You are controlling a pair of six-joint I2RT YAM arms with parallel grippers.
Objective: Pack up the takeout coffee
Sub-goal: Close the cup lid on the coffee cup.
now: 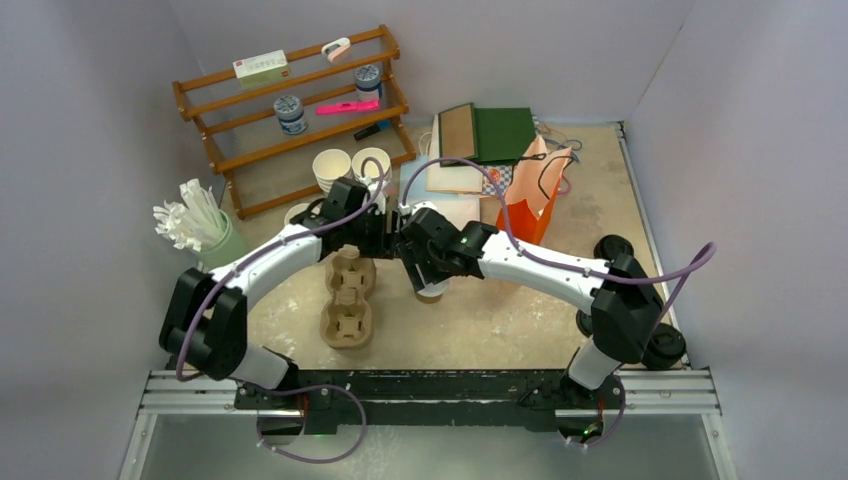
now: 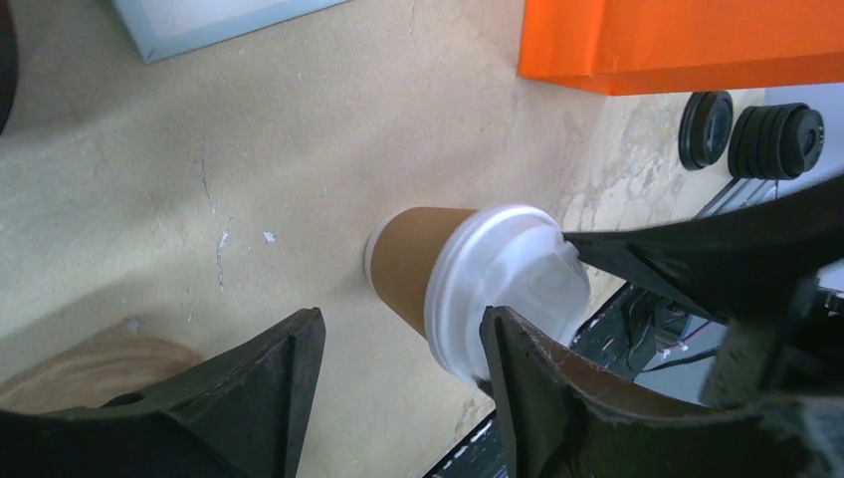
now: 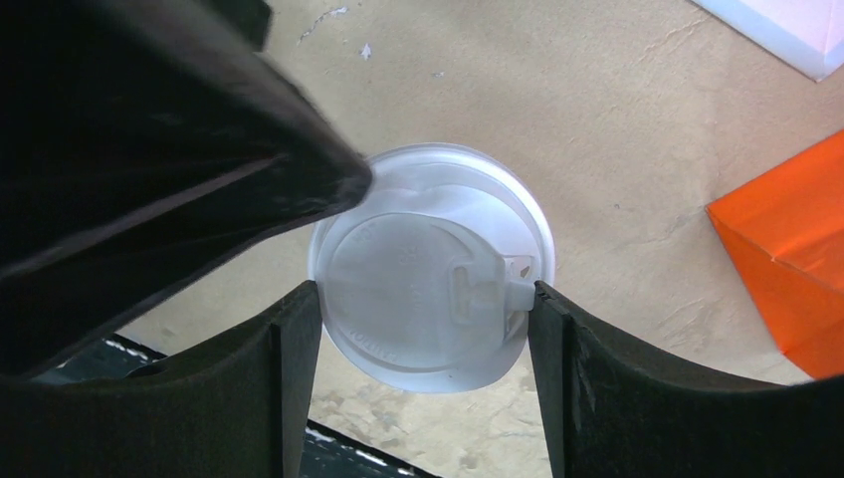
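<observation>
- Top view: the two arms bend inward and meet over the middle of the desk (image 1: pixel 500 325).
- The lidded kraft cup (image 1: pixel 433 293) stands on the desk just beneath the right gripper (image 1: pixel 428 280), with the left gripper (image 1: pixel 392 240) close on its far-left side.
- A pulp cup carrier (image 1: pixel 348 300) lies just left of the cup, and an orange paper bag (image 1: pixel 525 215) stands behind and to its right.
- Further back are two open white cups (image 1: pixel 350 165) and a wooden rack (image 1: pixel 290 110); a green holder of white stirrers (image 1: pixel 215 245) sits at the left.
- Left wrist view: the left gripper (image 2: pixel 400 324) has its jaws spread apart, gripping nothing.
- The lidded kraft cup (image 2: pixel 413 254) lies ahead of them, its white lid (image 2: pixel 498 279) meeting the edge of one finger, with a wide gap to the other.
- A finger of the right gripper (image 2: pixel 697 264) reaches in, its tip on the lid's rim.
- The orange paper bag (image 2: pixel 677 40) and a stack of black lids (image 2: pixel 776 139) lie beyond.
- Right wrist view: seen from above, the white lid (image 3: pixel 418 249) sits between the right gripper's (image 3: pixel 426 289) jaws, which are closed against its rim on both sides, holding the cup.
- A dark finger of the left gripper (image 3: pixel 179 149) touches the lid's upper-left edge.
- A corner of the orange paper bag (image 3: pixel 786 269) shows at the right.
</observation>
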